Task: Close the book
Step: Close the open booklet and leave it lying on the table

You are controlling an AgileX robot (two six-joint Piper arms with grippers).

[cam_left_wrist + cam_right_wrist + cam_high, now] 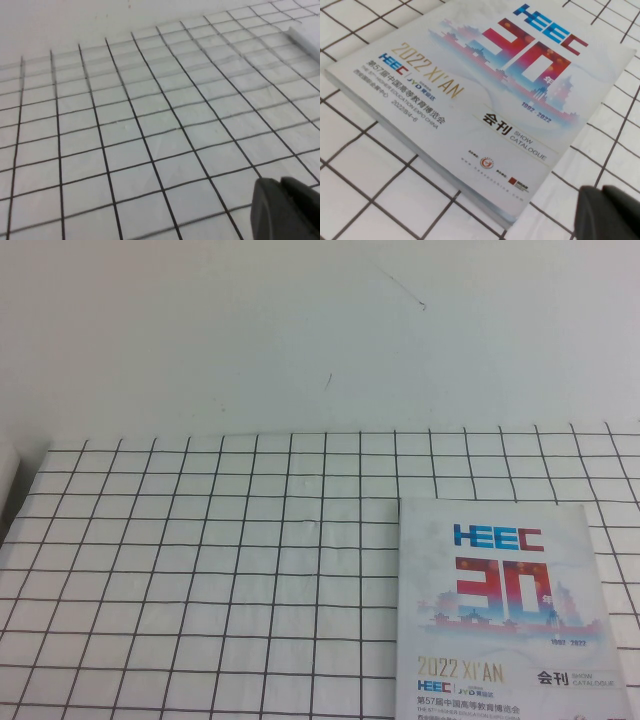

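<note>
The book (505, 610) lies flat and closed on the gridded cloth at the front right, its pale cover with "HEEC 30" facing up. In the right wrist view the book (485, 95) fills most of the picture. My right gripper (601, 191) hovers just off the book's corner, over the cloth, with its dark fingers pressed together and nothing between them. My left gripper (280, 182) hangs over bare cloth away from the book, its fingers also together and empty. Neither gripper shows in the high view.
A white cloth with a black grid (200, 570) covers the table up to a plain white wall (300, 330). A pale blurred edge (306, 39), perhaps the book's, shows far off in the left wrist view. The cloth's left border (30, 480) runs diagonally.
</note>
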